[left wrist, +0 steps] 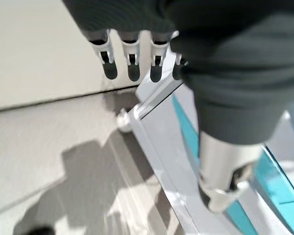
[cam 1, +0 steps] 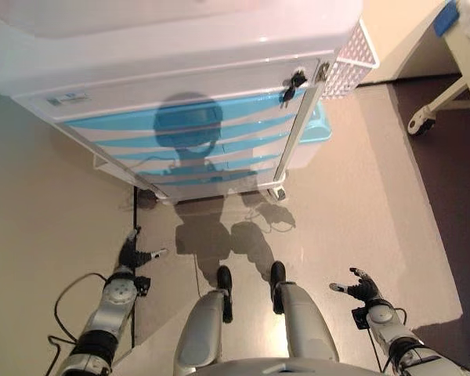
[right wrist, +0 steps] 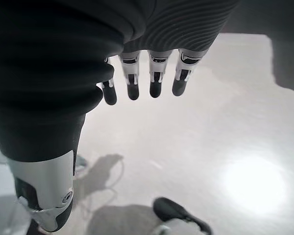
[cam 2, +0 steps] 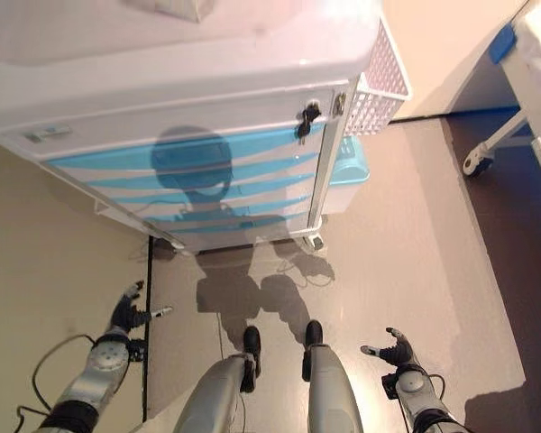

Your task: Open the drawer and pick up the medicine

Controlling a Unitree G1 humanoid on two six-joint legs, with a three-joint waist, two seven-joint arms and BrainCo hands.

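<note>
standing shut, the drawer cart (cam 1: pixel 196 133) lies beyond both empty hands.

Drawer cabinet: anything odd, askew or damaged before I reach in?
Nothing stands out. The drawer cabinet stands square with all its blue drawers shut; keys hang at its upper corner. Left hand and right hand hang open, holding nothing.

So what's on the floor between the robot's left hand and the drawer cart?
Only bare floor, seen in both eye views, separates the left hand from the drawer cart.

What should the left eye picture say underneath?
Both hands, left and right, hang open before a white cart with closed blue drawers.
</note>
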